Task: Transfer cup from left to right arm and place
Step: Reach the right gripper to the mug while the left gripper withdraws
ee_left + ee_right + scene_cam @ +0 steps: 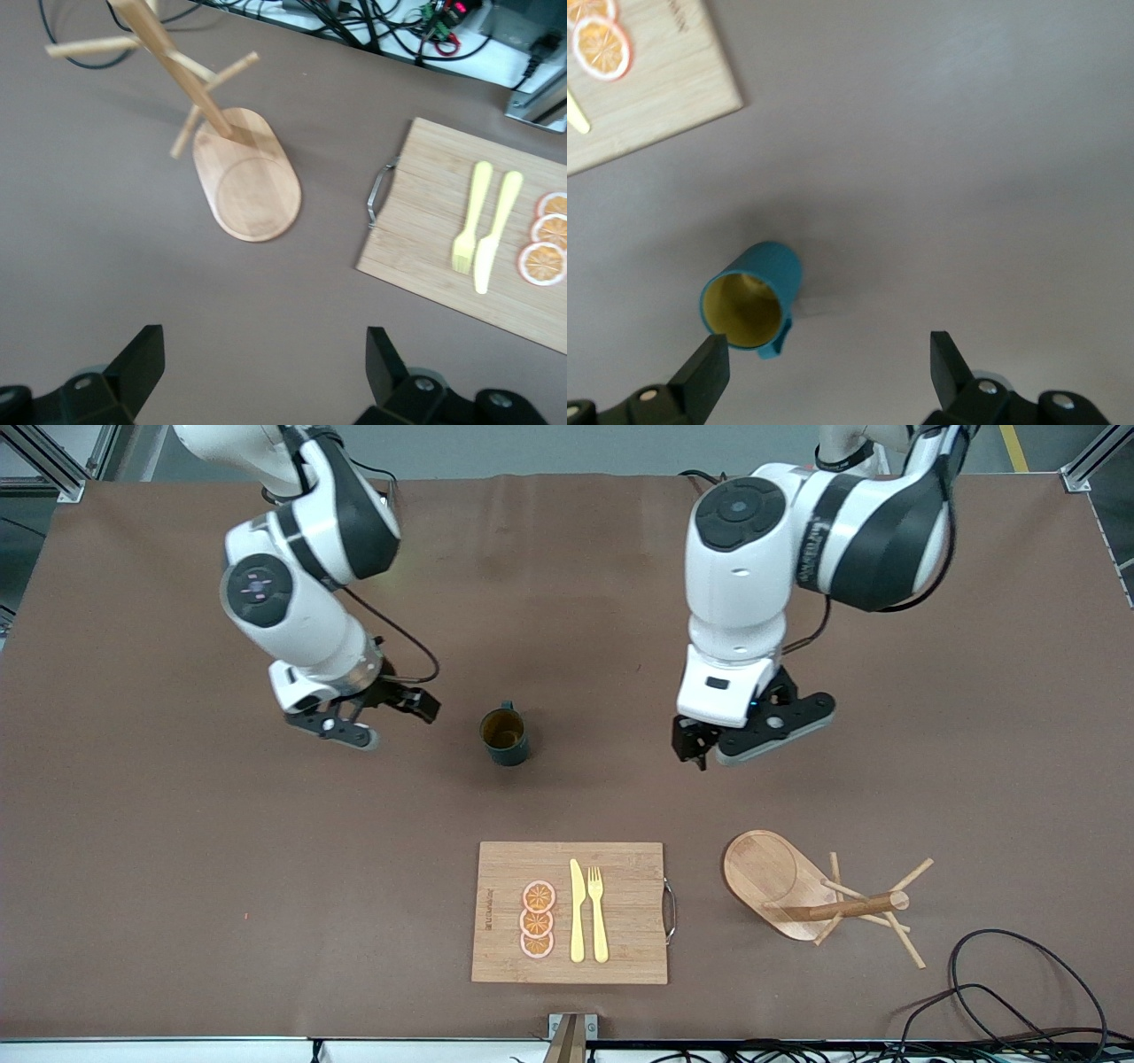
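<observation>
The cup (505, 737) is a dark teal mug with a tan-yellow inside. It stands upright on the brown table between the two grippers, with its handle turned toward the robots' bases. My right gripper (396, 722) hovers open and empty beside the cup, toward the right arm's end of the table. In the right wrist view the cup (751, 299) sits next to one fingertip of the right gripper (828, 354), outside the jaws. My left gripper (719, 755) hovers open and empty toward the left arm's end, over bare table (263, 354).
A wooden cutting board (629, 868) lies nearer the front camera, with a yellow knife (577, 912), a yellow fork (597, 912) and three orange slices (537, 919) on it. A wooden mug tree (819, 895) stands beside it. Black cables (1001, 992) lie at the table corner.
</observation>
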`<state>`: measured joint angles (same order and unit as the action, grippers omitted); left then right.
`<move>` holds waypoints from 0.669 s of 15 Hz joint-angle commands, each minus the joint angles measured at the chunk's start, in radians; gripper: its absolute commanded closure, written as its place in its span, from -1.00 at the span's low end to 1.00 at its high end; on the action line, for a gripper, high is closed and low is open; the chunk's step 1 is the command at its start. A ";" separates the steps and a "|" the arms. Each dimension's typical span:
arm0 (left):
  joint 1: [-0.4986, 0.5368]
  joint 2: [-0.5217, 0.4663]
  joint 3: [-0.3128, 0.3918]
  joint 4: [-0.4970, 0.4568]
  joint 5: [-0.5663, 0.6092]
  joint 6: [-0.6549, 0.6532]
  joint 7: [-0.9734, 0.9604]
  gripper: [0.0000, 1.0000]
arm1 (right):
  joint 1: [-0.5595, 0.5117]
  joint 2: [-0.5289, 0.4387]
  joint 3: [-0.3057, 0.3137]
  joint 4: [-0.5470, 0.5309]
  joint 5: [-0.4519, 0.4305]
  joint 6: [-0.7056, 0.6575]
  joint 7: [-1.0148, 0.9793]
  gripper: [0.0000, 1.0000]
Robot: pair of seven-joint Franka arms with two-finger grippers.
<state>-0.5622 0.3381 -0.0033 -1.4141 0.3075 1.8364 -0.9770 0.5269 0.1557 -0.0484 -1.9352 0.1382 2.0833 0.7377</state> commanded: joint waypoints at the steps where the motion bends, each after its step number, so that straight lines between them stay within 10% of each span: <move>1: 0.045 -0.050 -0.007 -0.009 -0.027 -0.058 0.089 -0.99 | 0.053 0.048 -0.011 -0.021 0.009 0.087 0.037 -1.00; 10: 0.208 -0.174 -0.014 -0.009 -0.162 -0.106 0.429 -1.00 | 0.172 0.221 -0.013 -0.100 0.009 0.397 0.114 -0.92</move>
<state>-0.4024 0.1974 -0.0054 -1.4129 0.2036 1.7587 -0.6531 0.6669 0.3598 -0.0500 -1.9935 0.1383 2.4101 0.8270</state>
